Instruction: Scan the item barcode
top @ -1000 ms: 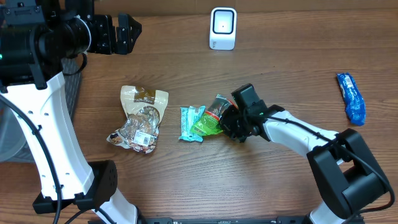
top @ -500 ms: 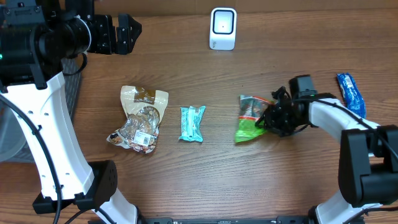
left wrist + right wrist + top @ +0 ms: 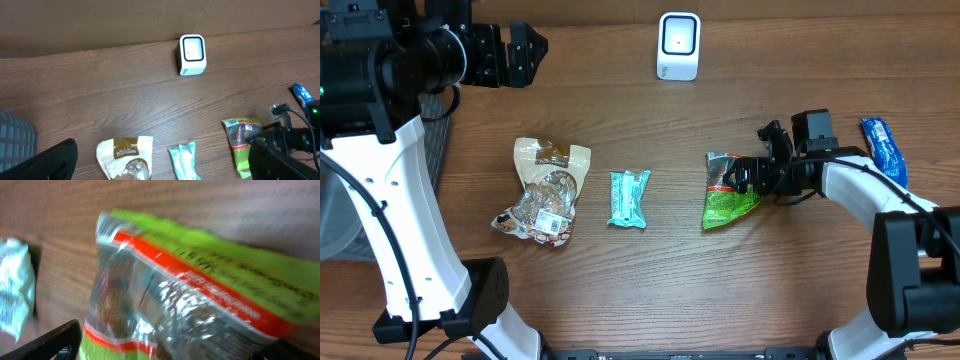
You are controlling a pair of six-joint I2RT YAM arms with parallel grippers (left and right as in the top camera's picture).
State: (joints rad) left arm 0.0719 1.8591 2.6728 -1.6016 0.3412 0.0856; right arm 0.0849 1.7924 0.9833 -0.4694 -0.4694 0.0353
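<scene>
Green snack bag (image 3: 725,193) lies flat on the table (image 3: 650,280), right of centre. Right hand (image 3: 748,178) released, fingers spread wide at the bag's right end. Left hand (image 3: 525,57) spread, empty, far left. Scanner (image 3: 678,45) stands at the back.

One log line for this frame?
right gripper: open, at green snack bag | bag: lying on table | left gripper: open, empty | scanner: nothing in front

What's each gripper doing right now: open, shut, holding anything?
Left gripper: open, empty.
Right gripper: open, fingers on either side of the green snack bag, not clamped on it.
</scene>
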